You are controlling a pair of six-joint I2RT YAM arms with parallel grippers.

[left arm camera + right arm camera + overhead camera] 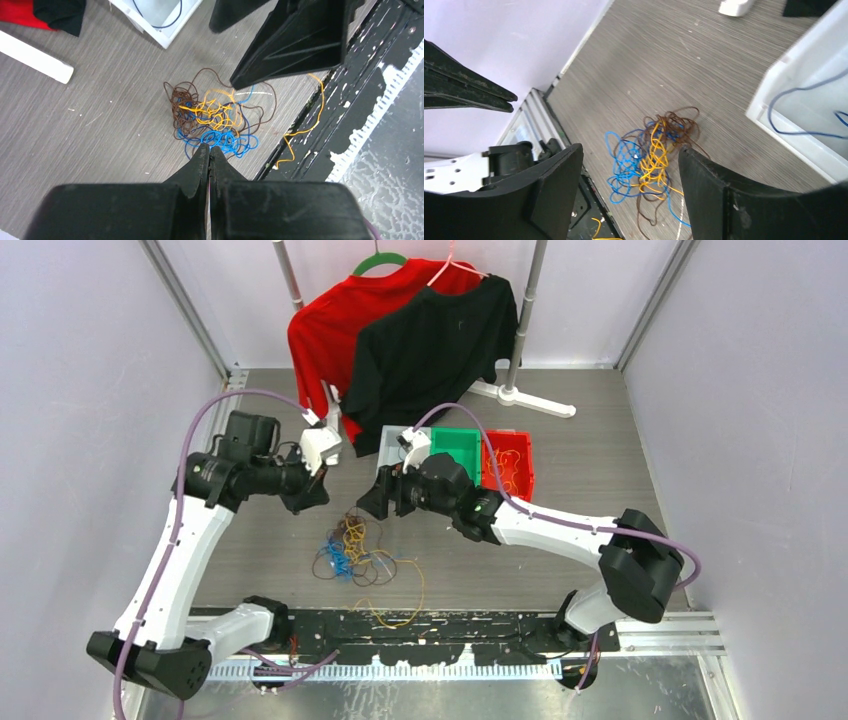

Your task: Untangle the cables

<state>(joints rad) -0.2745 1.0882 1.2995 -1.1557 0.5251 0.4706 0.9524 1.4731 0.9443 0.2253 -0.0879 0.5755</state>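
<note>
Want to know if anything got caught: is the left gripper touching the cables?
Apart. The top view shows the left gripper shut, with bare table between it and the cables.

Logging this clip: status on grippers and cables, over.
Left gripper shut, no strand visibly held. Right gripper open. Cables knotted on table below both, yellow strand trailing onto near rail.

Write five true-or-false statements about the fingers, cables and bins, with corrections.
1. The left fingers are shut. True.
2. The right fingers are shut on a blue cable. False: they stand open, holding nothing.
3. The cables lie tangled on the table. True.
4. The white bin holds a yellow cable. False: a blue cable lies in it.
5. One yellow-orange strand trails onto the black strip at the table's edge. True.
</note>
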